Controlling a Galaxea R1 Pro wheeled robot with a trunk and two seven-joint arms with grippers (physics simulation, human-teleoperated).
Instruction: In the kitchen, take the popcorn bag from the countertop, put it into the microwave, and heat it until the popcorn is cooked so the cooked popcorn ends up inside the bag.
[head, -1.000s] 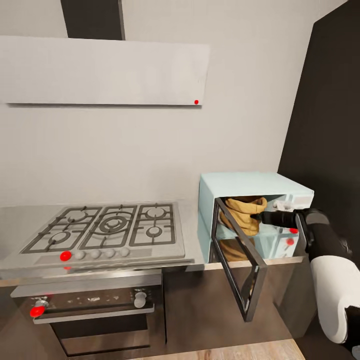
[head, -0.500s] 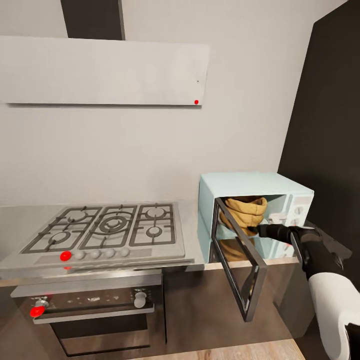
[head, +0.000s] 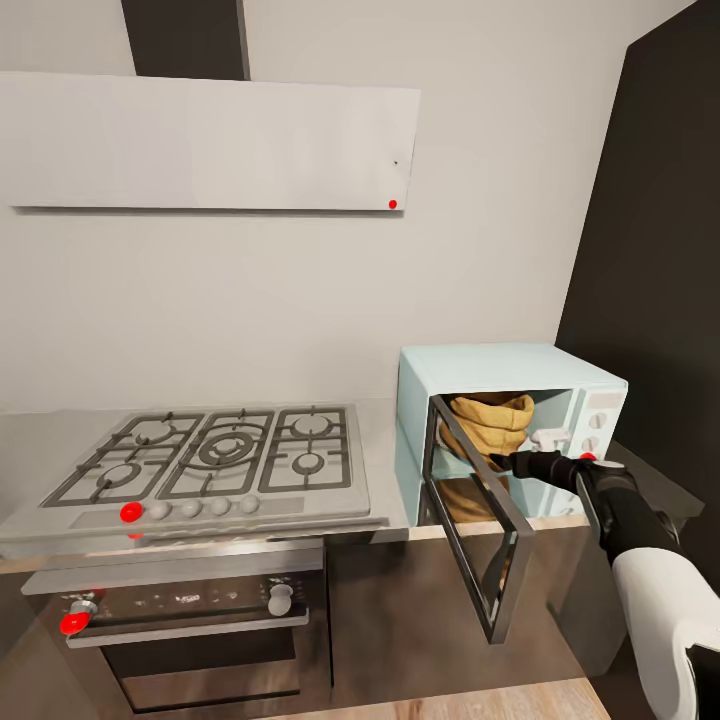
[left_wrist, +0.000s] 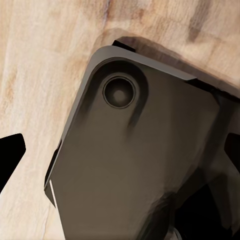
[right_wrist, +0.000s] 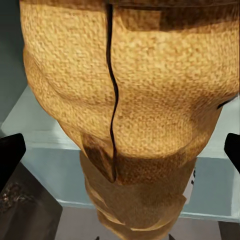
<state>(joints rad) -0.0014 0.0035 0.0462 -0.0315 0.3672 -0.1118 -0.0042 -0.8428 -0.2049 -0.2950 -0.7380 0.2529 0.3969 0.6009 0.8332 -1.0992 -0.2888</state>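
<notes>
— since a second ago, the right gripper (head: 505, 461) has barely moved in the small pale mint-blue boxy microwave (head: 480, 370); its tip is still inside the opening, at the sack.

— and the tan-brown crumpled paper popcorn bag (head: 490, 420)?

— it stands inside the cavity, upright, not moved. the dark glass door with black frame (head: 478, 525) hangs open toward the room as before.

— is the pincer holding it?

— no. in the right wrist view the bag (right_wrist: 130, 100) is free between the two dark fingertips (right_wrist: 10, 155), which stand wide apart.

— so the next step?

— i think to keep the gripper at the bag and push it further into the microwave, slowly, so the bag does not fall.

— the left one?

— it hangs over the wooden floor, open and empty.
</notes>
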